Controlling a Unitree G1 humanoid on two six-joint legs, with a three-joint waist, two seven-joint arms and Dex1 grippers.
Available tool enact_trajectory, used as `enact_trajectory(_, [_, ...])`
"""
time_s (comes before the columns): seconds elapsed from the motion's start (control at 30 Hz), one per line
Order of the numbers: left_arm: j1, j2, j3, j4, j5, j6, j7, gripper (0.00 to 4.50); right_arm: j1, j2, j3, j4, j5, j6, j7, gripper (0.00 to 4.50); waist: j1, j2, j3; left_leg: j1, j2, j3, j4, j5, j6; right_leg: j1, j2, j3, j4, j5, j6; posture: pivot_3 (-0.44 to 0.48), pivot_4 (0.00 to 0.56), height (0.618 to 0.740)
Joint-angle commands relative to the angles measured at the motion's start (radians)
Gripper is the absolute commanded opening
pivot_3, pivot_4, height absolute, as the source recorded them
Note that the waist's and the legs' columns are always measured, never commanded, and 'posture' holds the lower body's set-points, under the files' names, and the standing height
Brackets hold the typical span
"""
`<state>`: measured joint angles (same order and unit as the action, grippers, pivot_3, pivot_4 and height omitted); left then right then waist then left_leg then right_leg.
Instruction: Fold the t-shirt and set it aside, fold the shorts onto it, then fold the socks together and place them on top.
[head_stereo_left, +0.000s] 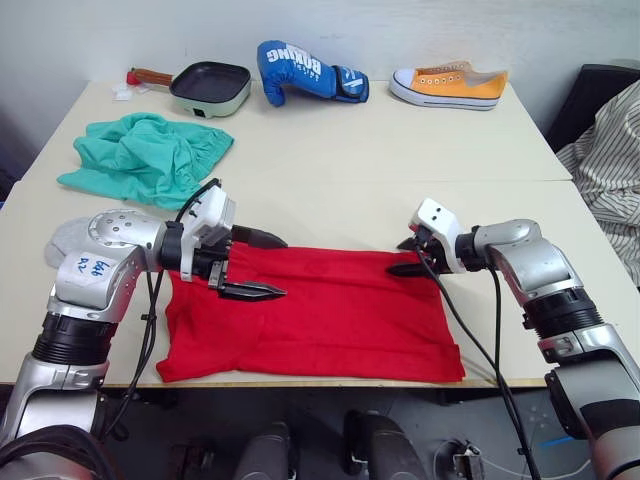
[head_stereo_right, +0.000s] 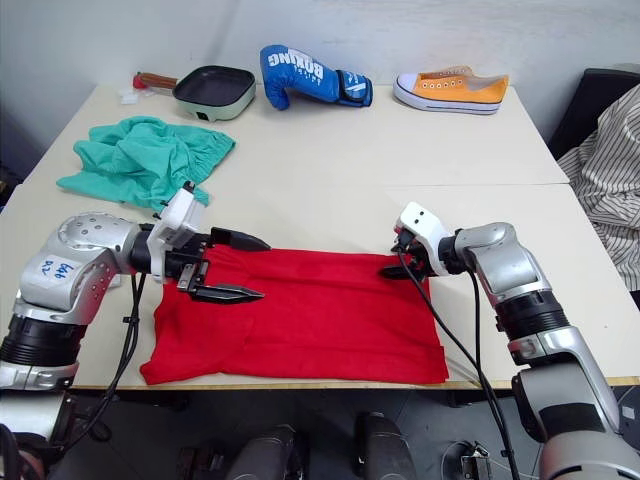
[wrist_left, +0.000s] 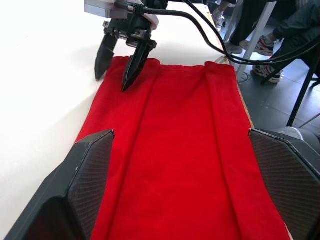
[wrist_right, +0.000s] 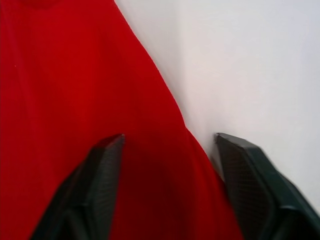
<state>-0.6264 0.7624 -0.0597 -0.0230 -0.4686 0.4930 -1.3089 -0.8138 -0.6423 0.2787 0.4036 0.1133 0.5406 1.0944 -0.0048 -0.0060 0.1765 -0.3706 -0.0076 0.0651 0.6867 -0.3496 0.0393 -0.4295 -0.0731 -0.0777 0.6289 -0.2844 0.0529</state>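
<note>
Over the t-shirt (head_stereo_left: 330, 320), both grippers, left (head_stereo_left: 262, 265) and right (head_stereo_left: 409, 256), hover spread.

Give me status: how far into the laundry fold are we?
Early. Done: the t-shirt already looks folded into a long strip on the table. In hand: the left gripper and right gripper, both open, sit at opposite ends of the strip's far edge. Left: finishing that fold and setting it aside; the shorts lie crumpled, the socks untouched behind the left arm.

Both arms reach inward — left pincer (head_stereo_left: 268, 265) spread wide, right pincer (head_stereo_left: 408, 256) parted, facing it.
</note>
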Motion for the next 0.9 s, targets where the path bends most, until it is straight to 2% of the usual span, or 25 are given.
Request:
enact_trajectory(0.03, [-0.015, 0.004, 0.015, -0.011, 0.008, -0.026, 0.009, 4.5, -0.025, 0.012, 0.025, 0.038, -0.035, -0.056, 0.035, 1.77, -0.001, 0.0, 0.0, 0.0, 0.0, 0.0, 0.0, 0.0, 0.0, 0.0, 0.0, 0.0, 0.0, 0.0, 0.0, 0.0, 0.15, 0.74])
enact_trajectory(0.17, [-0.007, 0.001, 0.022, 0.003, 0.024, -0.053, 0.025, 4.5, -0.113, 0.036, 0.054, 0.208, -0.119, -0.277, 0.038, 0.33, -0.011, 0.0, 0.0, 0.001, 0.0, 0.0, 0.001, 0.0, -0.001, 0.0, 0.0, 0.0, 0.001, 0.0, 0.0, 0.0, 0.15, 0.74])
enact_trajectory(0.2, [-0.01, -0.009, 0.026, 0.013, 0.031, -0.07, 0.039, 4.5, -0.144, 0.047, 0.061, 0.27, -0.143, -0.365, 0.034, 0.04, -0.014, 0.0, 0.0, 0.001, 0.0, 0.0, 0.001, 0.0, -0.001, 0.0, 0.0, 0.0, 0.001, 0.0, 0.0, 0.0, 0.15, 0.74])
enact_trajectory(0.23, [-0.02, -0.027, 0.033, 0.031, 0.044, -0.095, 0.07, 4.5, -0.181, 0.06, 0.069, 0.342, -0.171, -0.444, 0.016, 0.01, -0.019, 0.0, 0.0, 0.001, 0.0, 0.0, 0.001, 0.0, -0.001, 0.0, 0.0, 0.0, 0.001, 0.0, 0.0, 0.0, 0.15, 0.74])
enact_trajectory(0.33, [-0.059, -0.08, 0.055, 0.089, 0.066, -0.139, 0.151, 4.5, -0.277, 0.102, 0.087, 0.531, -0.241, -0.622, -0.041, 0.01, -0.021, 0.0, 0.001, 0.0, 0.0, 0.0, 0.002, 0.001, -0.001, 0.0, 0.0, 0.0, 0.002, 0.0, 0.0, 0.0, 0.15, 0.74])
enact_trajectory(0.47, [-0.088, -0.092, 0.047, 0.131, 0.078, -0.164, 0.153, 4.5, -0.372, 0.159, 0.092, 0.722, -0.313, -0.742, -0.124, 0.01, -0.027, 0.0, 0.001, -0.001, 0.0, 0.0, 0.003, 0.001, -0.002, -0.001, 0.0, -0.001, 0.002, 0.0, 0.0, 0.0, 0.15, 0.74])
enact_trajectory(0.57, [-0.099, -0.09, 0.039, 0.157, 0.087, -0.184, 0.141, 4.5, -0.408, 0.178, 0.076, 0.798, -0.338, -0.76, -0.166, 0.01, -0.028, 0.0, 0.001, 0.0, 0.0, 0.0, 0.002, 0.001, -0.002, -0.001, 0.0, -0.001, 0.002, 0.0, 0.0, 0.0, 0.15, 0.74])
enact_trajectory(0.7, [-0.118, -0.091, 0.036, 0.183, 0.09, -0.194, 0.131, 4.5, -0.426, 0.178, -0.024, 0.803, -0.252, -0.677, -0.074, 0.01, -0.027, 0.0, 0.001, -0.001, 0.0, 0.0, 0.002, 0.001, -0.002, 0.0, 0.0, -0.001, 0.003, 0.0, 0.0, 0.0, 0.15, 0.74])
enact_trajectory(0.8, [-0.12, -0.095, 0.027, 0.193, 0.092, -0.198, 0.116, 4.5, -0.406, 0.16, -0.083, 0.732, -0.187, -0.552, 0.055, 0.6, -0.024, 0.0, 0.001, -0.001, 0.0, -0.001, 0.003, 0.001, -0.002, 0.0, 0.0, -0.001, 0.003, 0.0, 0.0, 0.0, 0.15, 0.74])
enact_trajectory(0.9, [-0.122, -0.103, 0.02, 0.196, 0.095, -0.201, 0.107, 4.5, -0.349, 0.137, -0.108, 0.603, -0.141, -0.396, 0.161, 1.59, -0.022, 0.001, 0.001, -0.001, 0.0, -0.001, 0.003, 0.001, -0.002, 0.0, 0.0, -0.001, 0.003, 0.0, 0.0, 0.0, 0.15, 0.74])
